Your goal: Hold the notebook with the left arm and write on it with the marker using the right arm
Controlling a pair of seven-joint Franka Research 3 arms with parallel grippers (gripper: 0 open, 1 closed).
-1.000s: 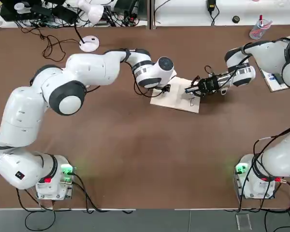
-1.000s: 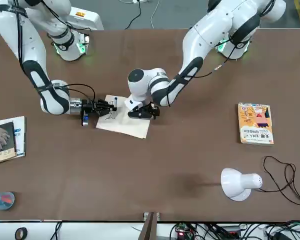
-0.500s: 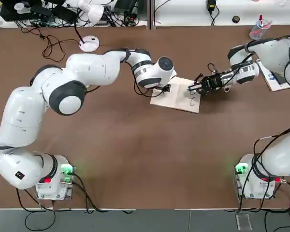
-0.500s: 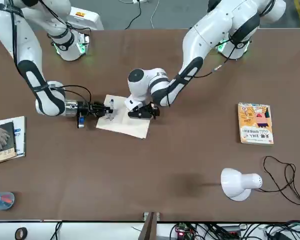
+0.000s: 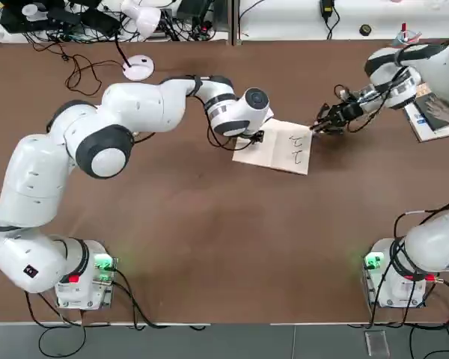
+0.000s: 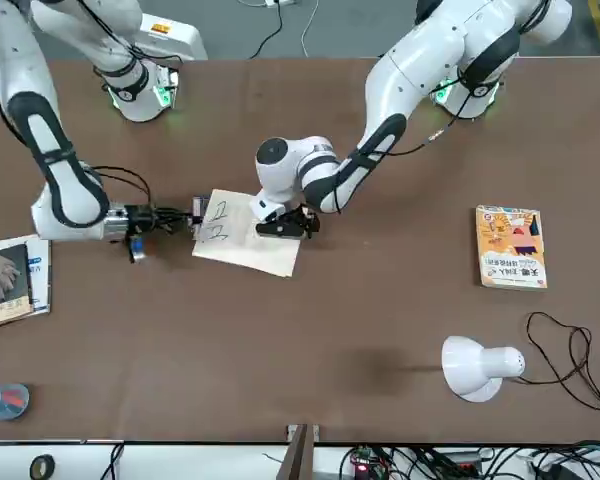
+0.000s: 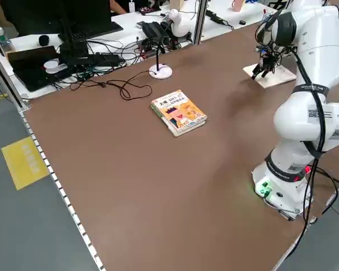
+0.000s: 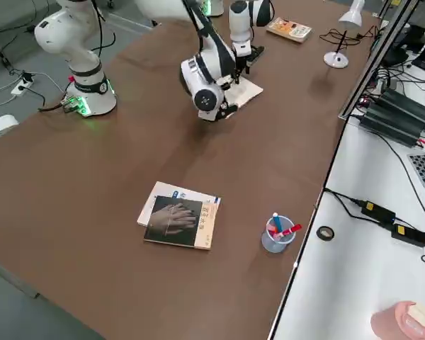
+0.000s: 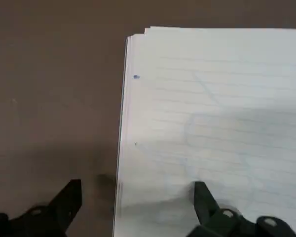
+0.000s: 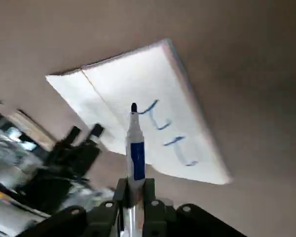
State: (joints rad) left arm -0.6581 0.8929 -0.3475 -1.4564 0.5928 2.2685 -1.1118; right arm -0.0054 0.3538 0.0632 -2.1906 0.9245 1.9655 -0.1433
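Left gripper [image 6: 288, 226] is planted on the notebook [image 5: 279, 149], fingers spread across the pad's edge: one on the page, one off it on the table [image 5: 209, 224]. Right gripper [image 5: 323, 123] is clamped on the marker [image 10: 133, 143], just beyond the notebook's far edge from the left gripper, tip clear of the paper. Two rows of dark marks show on the page in front of the marker tip. Judged: writing appears largely done; only retreat, or further strokes, may remain.
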